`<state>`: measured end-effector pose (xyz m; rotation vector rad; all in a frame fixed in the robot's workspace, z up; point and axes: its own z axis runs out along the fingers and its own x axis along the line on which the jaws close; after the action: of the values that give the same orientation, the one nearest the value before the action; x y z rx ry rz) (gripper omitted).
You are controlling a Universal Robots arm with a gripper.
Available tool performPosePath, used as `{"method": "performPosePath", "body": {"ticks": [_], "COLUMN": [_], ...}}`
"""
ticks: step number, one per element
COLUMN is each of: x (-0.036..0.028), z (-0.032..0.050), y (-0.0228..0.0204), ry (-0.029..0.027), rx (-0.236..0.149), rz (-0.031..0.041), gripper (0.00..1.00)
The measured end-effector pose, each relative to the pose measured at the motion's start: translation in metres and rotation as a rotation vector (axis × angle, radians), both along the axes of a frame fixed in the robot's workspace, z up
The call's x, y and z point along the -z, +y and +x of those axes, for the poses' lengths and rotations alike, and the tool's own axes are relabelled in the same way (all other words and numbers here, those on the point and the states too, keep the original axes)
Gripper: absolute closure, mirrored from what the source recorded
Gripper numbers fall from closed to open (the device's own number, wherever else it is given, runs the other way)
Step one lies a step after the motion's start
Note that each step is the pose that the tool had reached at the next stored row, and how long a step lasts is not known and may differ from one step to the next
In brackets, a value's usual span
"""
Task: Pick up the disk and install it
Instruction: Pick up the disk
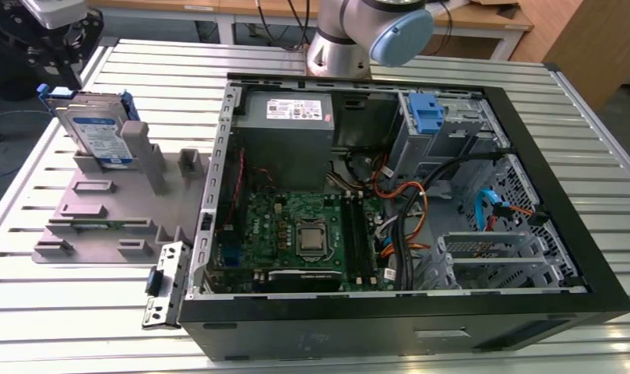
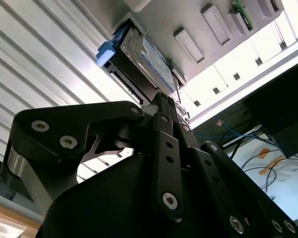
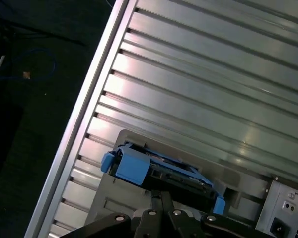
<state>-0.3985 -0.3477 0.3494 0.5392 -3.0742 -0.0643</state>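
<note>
While the slatted table [image 1: 75, 312] carries the open computer case [image 1: 564, 257] in its middle, the grey holder [image 1: 86, 206] sits near the table's edge on the exterior view's left. It props the disk [image 1: 96, 128] upright, I think for reaching it from above. My gripper [image 3: 160, 196] hovers just beside the disk, fingers [image 3: 152, 202] pressed together, holding nothing.

A ribbed aluminium table [image 1: 75, 319] carries an open black computer case [image 1: 398, 331] toward the exterior view's right. A grey plastic fixture [image 1: 91, 214] lies just left of it, and a small silver bracket [image 1: 164, 284] rests beside the case's near-left corner.
</note>
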Motion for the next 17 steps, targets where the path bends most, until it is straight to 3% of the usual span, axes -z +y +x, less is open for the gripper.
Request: {"method": "performPosePath", "body": {"ticks": [8, 17], "x": [0.0000, 0.0000], "z": [0.0000, 0.0000], "y": [0.0000, 0.0000], "ry": [0.0000, 0.0000], "rx": [-0.134, -0.153], "rz": [0.0000, 0.0001], "gripper": [0.89, 0.89]}}
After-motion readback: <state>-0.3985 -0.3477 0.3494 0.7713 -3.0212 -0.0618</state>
